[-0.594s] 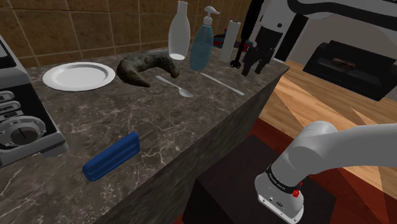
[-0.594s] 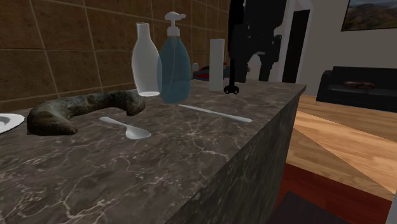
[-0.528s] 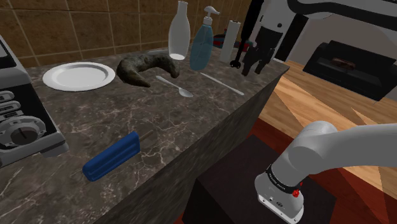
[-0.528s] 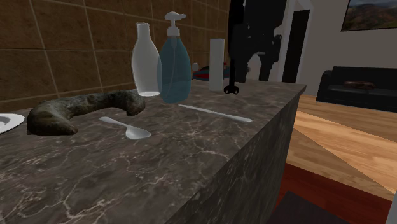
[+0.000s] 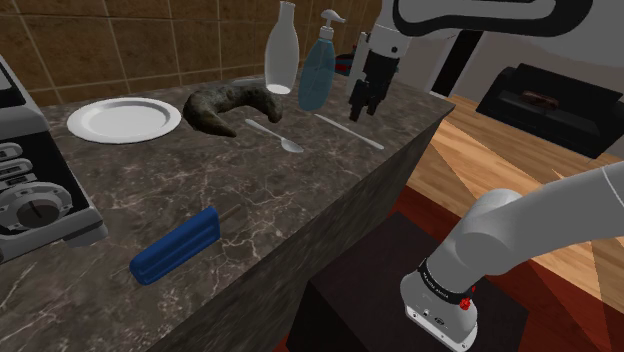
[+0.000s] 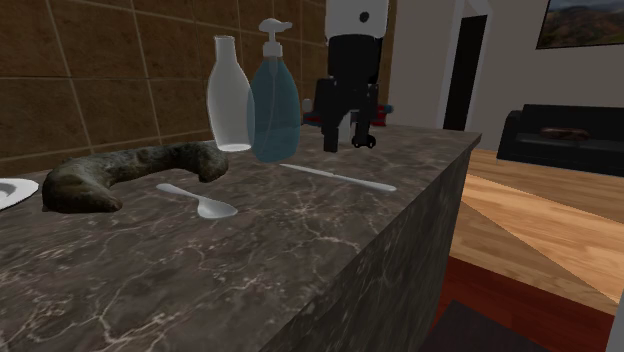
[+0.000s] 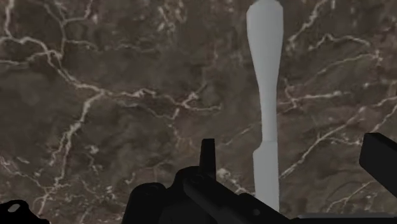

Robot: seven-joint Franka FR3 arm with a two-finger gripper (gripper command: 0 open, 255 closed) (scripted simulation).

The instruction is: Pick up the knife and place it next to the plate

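Observation:
The knife (image 5: pixel 350 131) is a slim pale piece lying flat on the dark marble counter near its right edge, also seen in the second exterior view (image 6: pixel 338 178). My black gripper (image 5: pixel 357 112) hangs a little above it, pointing down, open and holding nothing (image 6: pixel 345 140). In the wrist view the knife (image 7: pixel 266 95) lies on the marble below the gripper (image 7: pixel 292 159), between the two spread fingers, untouched. The white plate (image 5: pixel 124 119) sits far off toward the shoulder view's left, near the tiled wall; its rim (image 6: pixel 8 190) peeks in at the second exterior view's left edge.
A pale spoon (image 5: pixel 277 135) and a dark curved lump (image 5: pixel 232 103) lie between knife and plate. A clear bottle (image 5: pixel 282 48) and blue soap dispenser (image 5: pixel 317 65) stand just behind the knife. A blue block (image 5: pixel 176 244) and an appliance (image 5: pixel 30 190) occupy the near left.
The gripper has swung from the counter's far corner toward the shoulder view's left, to a spot over the knife. The knife and everything else stay put.

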